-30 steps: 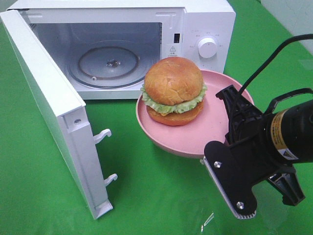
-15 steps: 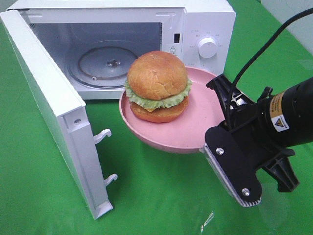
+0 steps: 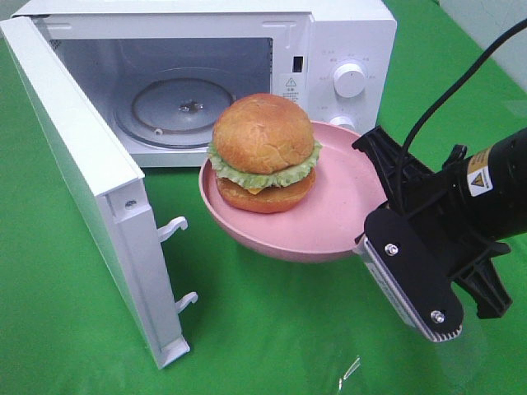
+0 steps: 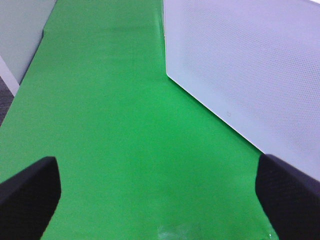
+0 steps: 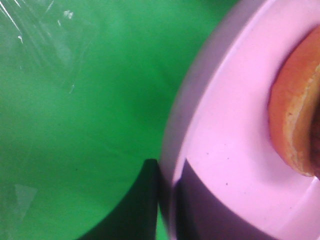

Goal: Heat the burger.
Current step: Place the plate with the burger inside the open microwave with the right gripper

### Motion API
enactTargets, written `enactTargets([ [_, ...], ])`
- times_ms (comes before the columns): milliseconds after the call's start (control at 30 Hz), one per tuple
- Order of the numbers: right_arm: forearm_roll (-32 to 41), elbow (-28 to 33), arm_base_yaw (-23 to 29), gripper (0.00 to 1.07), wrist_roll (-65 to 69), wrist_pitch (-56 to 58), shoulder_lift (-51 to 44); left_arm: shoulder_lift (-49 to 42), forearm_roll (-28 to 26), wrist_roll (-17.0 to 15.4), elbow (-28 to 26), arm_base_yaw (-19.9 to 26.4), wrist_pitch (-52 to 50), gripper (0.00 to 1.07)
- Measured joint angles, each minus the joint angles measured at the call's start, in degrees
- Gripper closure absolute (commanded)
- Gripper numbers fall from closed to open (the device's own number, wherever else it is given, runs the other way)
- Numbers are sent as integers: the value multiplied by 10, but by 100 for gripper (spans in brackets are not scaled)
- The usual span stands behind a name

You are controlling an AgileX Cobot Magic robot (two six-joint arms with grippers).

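1. Burger [image 3: 263, 152]: sits upright on the left part of the pink plate [image 3: 333, 222]. Domed bun on top, green lettuce frill below it, and the bottom bun resting on the plate floor.
2. Plate position: just in front of the open microwave [image 3: 346, 41], at the right part of its cavity mouth. The plate's far rim overlaps the lower front of the control panel in the high view. Neither burger nor plate is inside the cavity.
3. Right claw [image 3: 380, 216]: closed narrow on the plate's right near rim, one finger above the rim and one below. The wrist view confirms it, with the claw [image 5: 167, 205] straddling the rim of the plate [image 5: 225, 150] and the edge of the burger [image 5: 295, 115] beyond.
4. Left claw [image 4: 160, 200]: spread wide and holding nothing, over the green surface [image 4: 110, 125]. A white dotted panel [image 4: 250, 75] lies just beside it. This claw does not appear in the high view.
5. Microwave: door [image 3: 82, 181] swung fully open toward the near left, its latch hooks exposed. The glass turntable [image 3: 185, 107] is bare. A white dial [image 3: 349, 80] is on the right-hand panel.
6. Surface [image 3: 272, 329]: green cloth covers the area under and around the microwave.
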Motion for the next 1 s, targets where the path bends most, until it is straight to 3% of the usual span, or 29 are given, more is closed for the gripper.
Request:
enactTargets([
  [567, 3, -5, -3, 107, -25, -49, 27, 0, 0, 0, 0, 0, 0, 9],
  [867, 0, -66, -1, 107, -24, -46, 84, 0, 0, 0, 0, 0, 0, 9],
  [1000, 0, -93, 22, 107, -21, -48, 113, 0, 0, 0, 0, 0, 0, 9],
])
